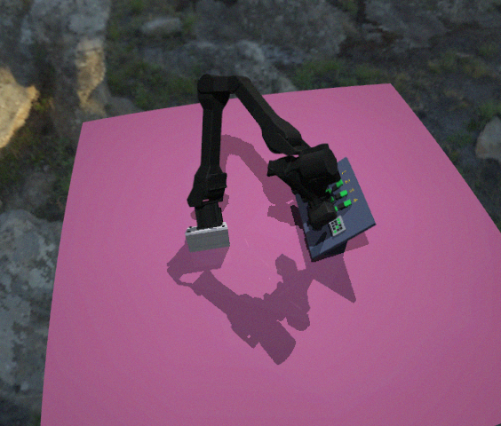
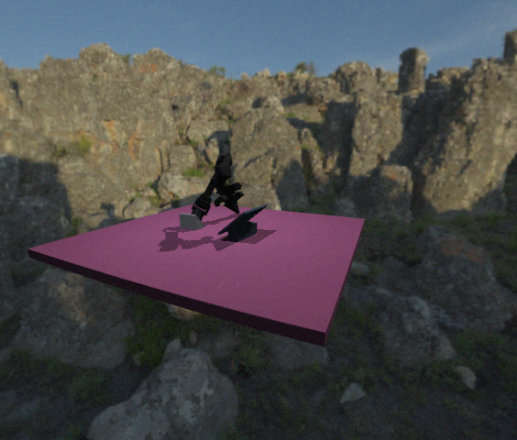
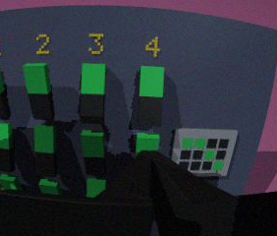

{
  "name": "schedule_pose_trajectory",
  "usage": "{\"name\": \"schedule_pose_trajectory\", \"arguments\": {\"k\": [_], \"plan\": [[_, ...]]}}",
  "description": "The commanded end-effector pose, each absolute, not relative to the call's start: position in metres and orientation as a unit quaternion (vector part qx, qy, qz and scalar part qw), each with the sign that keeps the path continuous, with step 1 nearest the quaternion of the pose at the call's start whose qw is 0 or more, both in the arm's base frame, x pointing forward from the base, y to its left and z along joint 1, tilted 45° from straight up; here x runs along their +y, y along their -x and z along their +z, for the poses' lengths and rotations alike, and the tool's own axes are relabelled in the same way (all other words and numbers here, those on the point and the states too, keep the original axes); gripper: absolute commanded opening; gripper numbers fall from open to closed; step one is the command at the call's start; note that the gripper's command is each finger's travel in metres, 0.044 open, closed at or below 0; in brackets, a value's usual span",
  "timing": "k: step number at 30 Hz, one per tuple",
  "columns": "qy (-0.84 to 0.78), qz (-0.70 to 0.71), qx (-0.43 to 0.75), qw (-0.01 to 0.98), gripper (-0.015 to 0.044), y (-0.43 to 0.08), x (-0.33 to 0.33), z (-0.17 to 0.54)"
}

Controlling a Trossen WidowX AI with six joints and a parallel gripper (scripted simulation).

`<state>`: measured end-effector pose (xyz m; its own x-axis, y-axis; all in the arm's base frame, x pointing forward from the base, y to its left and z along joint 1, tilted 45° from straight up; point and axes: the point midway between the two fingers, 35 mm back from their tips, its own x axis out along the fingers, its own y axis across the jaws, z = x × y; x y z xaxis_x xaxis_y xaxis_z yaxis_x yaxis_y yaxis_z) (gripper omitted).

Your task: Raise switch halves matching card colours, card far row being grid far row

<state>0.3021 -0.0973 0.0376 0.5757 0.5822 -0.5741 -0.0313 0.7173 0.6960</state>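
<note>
The tilted slate-blue panel (image 1: 361, 217) (image 2: 252, 214) (image 3: 227, 64) carries rocker switches with green far and dark near halves. My gripper (image 2: 237, 211) (image 3: 148, 157) is shut and empty. Its tip covers the near half of switch B4 (image 3: 147, 141) in the wrist view; contact is unclear. Switch A4 (image 3: 151, 82) and switch A3 (image 3: 93, 79) show bright green. Switch B3 (image 3: 92, 144) looks darker. The row C near halves and all of C4 are hidden. The card (image 1: 337, 225) (image 3: 232, 147) reads green, green, dark, dark; dark, dark, green, dark; dark, dark, dark, green.
The pink table (image 1: 149, 366) (image 2: 249, 284) lies under the panel and the arm. The arm's grey base (image 1: 208, 240) (image 2: 190, 221) stands left of the panel in the top view. The forearm and wrist cover part of the panel there.
</note>
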Motion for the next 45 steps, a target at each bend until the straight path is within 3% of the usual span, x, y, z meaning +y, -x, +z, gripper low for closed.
{"name": "schedule_pose_trajectory", "arguments": {"k": [1, 45], "plan": [[-0.328, 0.184, 0.423, 0.825, 0.0, -0.3054, -0.0939, 0.0333], [-0.328, 0.184, 0.423, 0.825, 0.0, -0.3104, -0.089, 0.0288]]}}
